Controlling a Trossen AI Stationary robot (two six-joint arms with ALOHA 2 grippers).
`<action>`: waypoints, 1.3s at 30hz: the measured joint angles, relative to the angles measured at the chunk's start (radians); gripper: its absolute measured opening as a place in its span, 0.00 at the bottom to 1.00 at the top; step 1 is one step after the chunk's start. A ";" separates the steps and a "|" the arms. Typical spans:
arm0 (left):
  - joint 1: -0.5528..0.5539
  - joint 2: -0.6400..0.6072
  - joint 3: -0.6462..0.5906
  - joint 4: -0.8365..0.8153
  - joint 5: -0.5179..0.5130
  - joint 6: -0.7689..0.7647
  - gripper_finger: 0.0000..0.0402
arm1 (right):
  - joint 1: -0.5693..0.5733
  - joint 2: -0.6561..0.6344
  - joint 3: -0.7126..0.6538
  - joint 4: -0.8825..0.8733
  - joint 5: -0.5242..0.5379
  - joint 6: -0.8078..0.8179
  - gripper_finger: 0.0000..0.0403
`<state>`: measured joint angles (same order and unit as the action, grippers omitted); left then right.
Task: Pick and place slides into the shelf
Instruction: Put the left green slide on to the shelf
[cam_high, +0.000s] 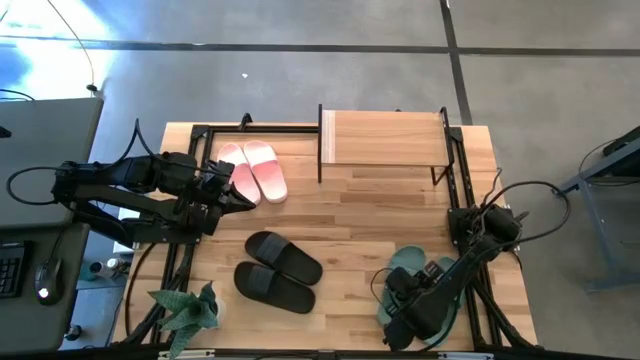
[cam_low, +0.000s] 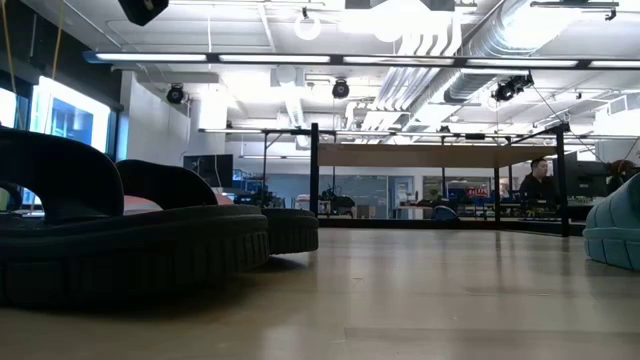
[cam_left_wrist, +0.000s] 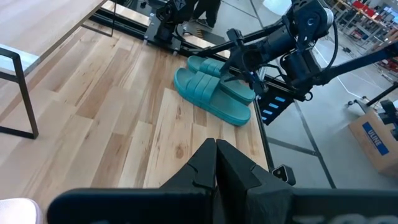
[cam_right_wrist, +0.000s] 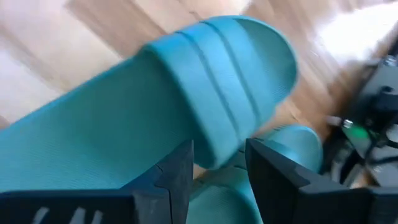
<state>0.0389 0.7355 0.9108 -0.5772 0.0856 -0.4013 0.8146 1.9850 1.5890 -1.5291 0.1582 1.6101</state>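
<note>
Two sage green slides lie near the table's near right corner, and my right gripper hangs open right over them. Its fingers stand either side of one green slide's rim, beside its ribbed strap. My left gripper is shut and empty, hovering beside the pink-to-white pair at the far left. The black pair lies flat at the near middle. The shelf stands at the far edge with its top board bare. My right gripper's open fingers come down astride the green slide's side rim next to the strap. Whether they touch it I cannot tell. The slide lies on the table against its partner.
A small potted plant stands at the near left corner. Black frame rails run along the table's sides and beside the shelf. Bare wood lies between the shelf and the slides. A person sits far off in the room.
</note>
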 joint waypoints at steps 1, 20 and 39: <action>0.000 0.000 0.000 0.000 0.000 0.000 0.00 | 0.000 0.000 0.000 0.017 0.005 -0.014 0.34; 0.000 0.000 0.000 0.000 0.000 0.000 0.00 | -0.005 0.116 0.000 0.033 -0.005 -0.066 0.34; 0.000 0.000 0.000 0.000 0.000 0.000 0.00 | -0.012 0.130 -0.001 -0.042 0.052 -0.091 0.34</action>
<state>0.0391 0.7357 0.9104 -0.5774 0.0856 -0.4011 0.8027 2.1147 1.5883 -1.5715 0.2102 1.5196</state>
